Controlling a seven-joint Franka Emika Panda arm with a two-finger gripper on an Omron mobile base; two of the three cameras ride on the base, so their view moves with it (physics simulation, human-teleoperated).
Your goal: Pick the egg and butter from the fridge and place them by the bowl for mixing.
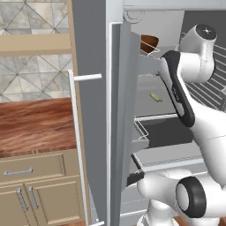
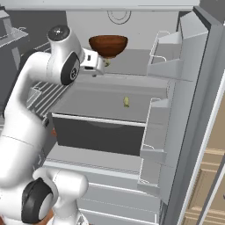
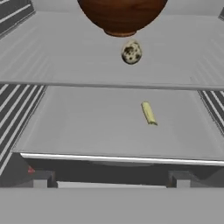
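Fridge (image 2: 193, 88) stands open, door swung wide so the shelves face the arm. That gives a straight reach in from the front.

Egg (image 3: 131, 52), pale and speckled, lies on the upper shelf. In the hand view it sits at about 12 o'clock from picture centre, just in front of the wooden bowl (image 3: 122, 15) and very near its foot; whether the two touch cannot be told. The wooden bowl is no part of the job, but it crowds the egg from behind, so a frontal approach looks the sensible one.

Butter (image 3: 148, 113), a small yellow stick, lies alone on the middle shelf, at about 3 o'clock from centre in the hand view, lying slightly askew. Bare shelf all round it, so it looks the easier pick. It shows as a yellow speck in the left base view (image 1: 155, 97) and the right (image 2: 126, 102).

Gripper (image 2: 99, 66) hangs at upper-shelf height in front of the fridge, pointing in. Fingers are too small to judge by eye; jaws taken as spread wide, holding nothing. Both items lie on their shelves.

Judgement: neither pick is done yet. Camera looks down at both shelves, a fair stance for choosing a target.
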